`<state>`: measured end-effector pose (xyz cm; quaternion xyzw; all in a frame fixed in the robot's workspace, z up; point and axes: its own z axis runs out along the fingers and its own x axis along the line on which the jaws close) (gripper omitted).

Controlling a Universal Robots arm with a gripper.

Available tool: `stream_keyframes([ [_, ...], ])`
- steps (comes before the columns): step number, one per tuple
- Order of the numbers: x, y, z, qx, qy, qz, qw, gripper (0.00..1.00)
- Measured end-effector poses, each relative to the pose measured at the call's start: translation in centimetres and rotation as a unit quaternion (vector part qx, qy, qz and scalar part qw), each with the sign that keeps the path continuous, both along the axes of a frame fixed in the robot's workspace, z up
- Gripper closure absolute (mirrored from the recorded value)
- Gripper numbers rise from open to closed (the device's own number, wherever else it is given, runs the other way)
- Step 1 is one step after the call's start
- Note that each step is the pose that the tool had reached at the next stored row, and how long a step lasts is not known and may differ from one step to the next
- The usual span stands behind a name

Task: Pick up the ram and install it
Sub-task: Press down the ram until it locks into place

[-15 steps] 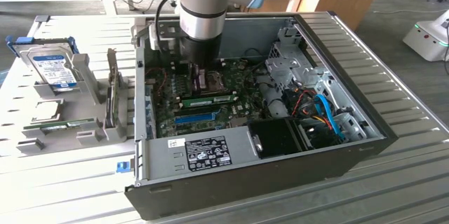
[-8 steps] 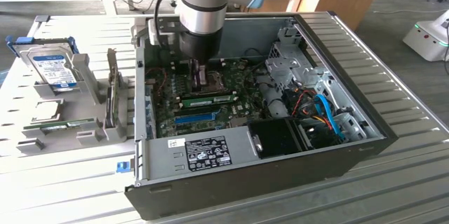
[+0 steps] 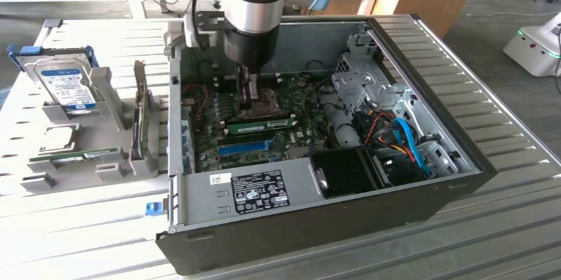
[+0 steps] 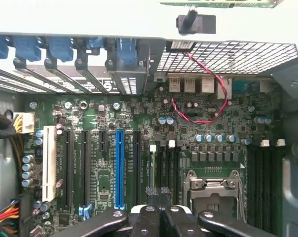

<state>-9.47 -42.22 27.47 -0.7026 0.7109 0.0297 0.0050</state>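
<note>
On the exterior view's left, a grey rack (image 3: 88,155) on the slatted desk (image 3: 491,240) holds one hard drive (image 3: 66,83) with a blue label, upright, and one ram (image 3: 75,157) standing on its long edge at the rack's near end, its long axis running left to right. To the right stands the open computer case (image 3: 351,162), with the arm (image 3: 254,4) reaching down over the motherboard, where a second green stick (image 3: 261,124) sits seated. The wrist view adds what the exterior hides: the pincer (image 4: 158,191), tips pressed together and holding nothing, hovering beside one blue slot (image 4: 120,168) and the socket (image 4: 213,190).
</note>
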Motion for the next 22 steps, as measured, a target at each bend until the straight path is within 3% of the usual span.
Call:
stream_keyframes([
  [22, 0.0, 0.0, 3.87, -0.0002, 0.0, 0.0, 1.0, 0.89],
])
